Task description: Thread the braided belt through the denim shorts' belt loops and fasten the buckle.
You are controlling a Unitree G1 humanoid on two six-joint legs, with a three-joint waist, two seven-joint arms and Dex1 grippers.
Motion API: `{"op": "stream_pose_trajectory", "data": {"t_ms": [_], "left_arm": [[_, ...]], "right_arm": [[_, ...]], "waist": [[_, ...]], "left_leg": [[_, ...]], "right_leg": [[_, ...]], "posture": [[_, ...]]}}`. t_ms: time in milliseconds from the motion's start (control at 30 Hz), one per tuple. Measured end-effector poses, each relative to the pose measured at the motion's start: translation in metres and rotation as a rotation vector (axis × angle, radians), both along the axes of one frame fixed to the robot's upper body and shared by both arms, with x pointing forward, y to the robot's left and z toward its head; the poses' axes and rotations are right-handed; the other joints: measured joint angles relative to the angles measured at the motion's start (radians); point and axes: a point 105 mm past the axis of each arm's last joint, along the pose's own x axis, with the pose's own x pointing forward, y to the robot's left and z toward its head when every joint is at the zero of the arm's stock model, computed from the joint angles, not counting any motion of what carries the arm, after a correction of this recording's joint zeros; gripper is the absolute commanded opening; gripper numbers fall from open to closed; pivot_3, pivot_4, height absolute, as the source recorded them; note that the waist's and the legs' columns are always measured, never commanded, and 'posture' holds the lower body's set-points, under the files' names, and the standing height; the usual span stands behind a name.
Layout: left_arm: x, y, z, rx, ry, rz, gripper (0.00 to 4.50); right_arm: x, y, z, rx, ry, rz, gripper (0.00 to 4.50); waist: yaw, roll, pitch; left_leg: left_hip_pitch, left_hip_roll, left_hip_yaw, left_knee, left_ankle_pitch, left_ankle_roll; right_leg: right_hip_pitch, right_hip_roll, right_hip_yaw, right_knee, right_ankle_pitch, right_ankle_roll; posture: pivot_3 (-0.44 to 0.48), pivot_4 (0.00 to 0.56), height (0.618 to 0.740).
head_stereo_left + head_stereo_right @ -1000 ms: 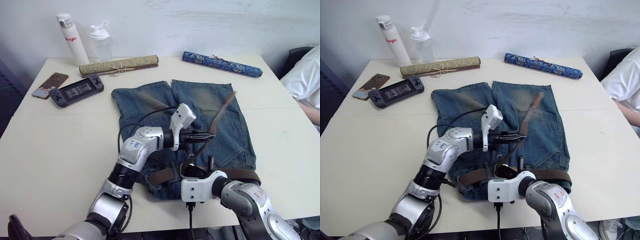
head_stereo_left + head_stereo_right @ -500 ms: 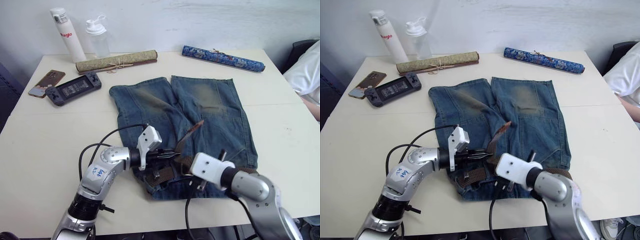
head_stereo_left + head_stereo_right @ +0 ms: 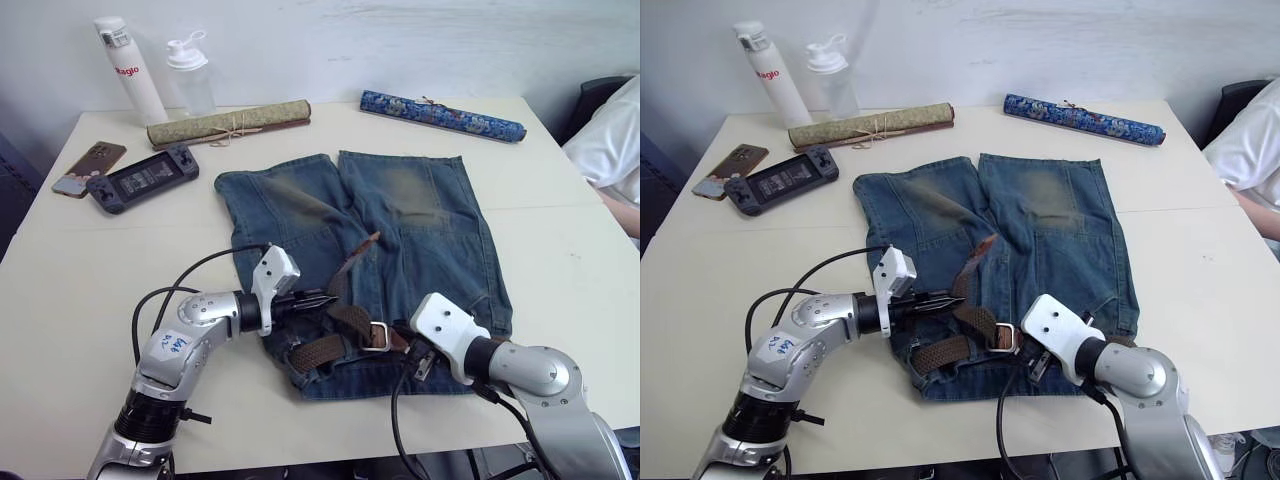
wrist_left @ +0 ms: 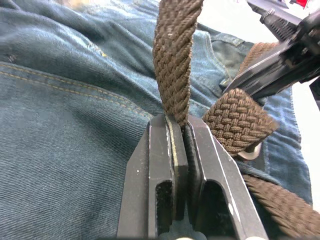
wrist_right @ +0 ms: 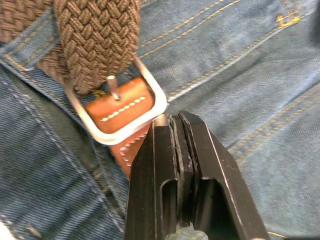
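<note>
The denim shorts [image 3: 420,215] lie flat mid-table, waistband toward me. The braided belt [image 3: 318,352] runs along the waistband and passes through the silver buckle [image 3: 376,337]. Its free end rises up over the shorts to a leather tip [image 3: 370,241]. My left gripper [image 4: 176,122] is shut on that free end, just left of the buckle [image 3: 318,300]. My right gripper [image 5: 169,120] is shut, with its tips against the buckle's frame [image 5: 150,117] and the tan leather end [image 5: 122,107]. I cannot make out the belt loops.
At the back of the table stand a white bottle [image 3: 120,68] and a clear bottle [image 3: 188,75], with a rolled olive mat [image 3: 228,122] and a blue patterned roll [image 3: 442,115]. A game console [image 3: 140,178] and phone [image 3: 88,168] lie back left. A person's white sleeve [image 3: 610,140] is at right.
My left gripper has pulled the belt's free end down and to the left. My right gripper has drawn back to the right, uncovering the buckle. The camera has also shifted.
</note>
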Motion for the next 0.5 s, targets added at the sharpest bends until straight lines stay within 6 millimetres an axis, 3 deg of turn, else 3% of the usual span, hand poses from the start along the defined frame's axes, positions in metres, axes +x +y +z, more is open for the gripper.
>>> {"op": "stream_pose_trajectory", "data": {"t_ms": [500], "left_arm": [[-0.002,0.014,-0.006,0.040,0.058,0.048,0.00]], "right_arm": [[-0.004,0.006,-0.008,-0.005,-0.014,-0.004,0.06]], "waist": [[-0.002,0.000,0.000]], "left_leg": [[0.001,0.000,0.001,0.000,0.001,-0.002]], "right_leg": [[-0.001,0.001,0.001,0.001,0.000,0.000]], "posture": [[0.000,0.150,0.737]]}}
